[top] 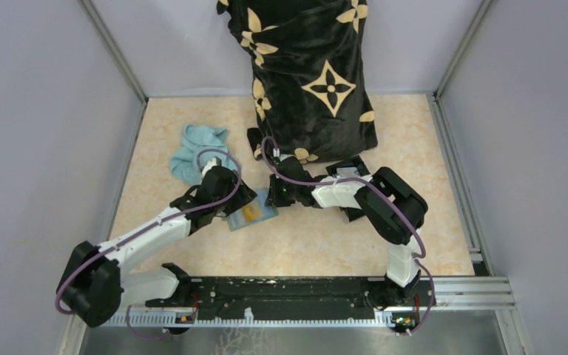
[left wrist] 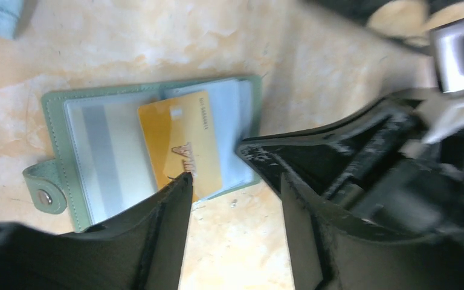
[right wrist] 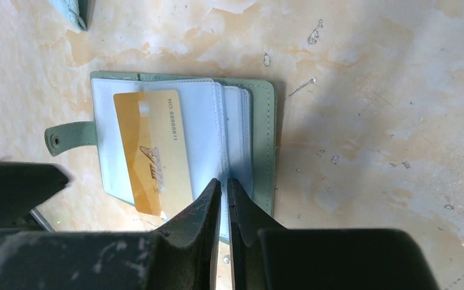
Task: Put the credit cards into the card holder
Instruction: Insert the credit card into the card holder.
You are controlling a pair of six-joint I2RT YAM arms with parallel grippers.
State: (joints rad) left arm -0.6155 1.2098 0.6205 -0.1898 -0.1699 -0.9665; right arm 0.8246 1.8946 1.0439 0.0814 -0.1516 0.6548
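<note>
The sage-green card holder lies open on the table between my two grippers, also in the left wrist view and the right wrist view. A tan-orange credit card lies on its clear inner sleeves, its near end past the holder's edge. A pale card with a grey stripe shows inside the left sleeve. My left gripper is open, its fingertips above the holder. My right gripper is shut on a clear sleeve at the holder's right half. No blue card shows.
A light blue cloth lies at the back left of the holder. A black fabric with tan flower marks hangs at the back centre. A black box is partly hidden behind the right arm. Grey walls enclose the table.
</note>
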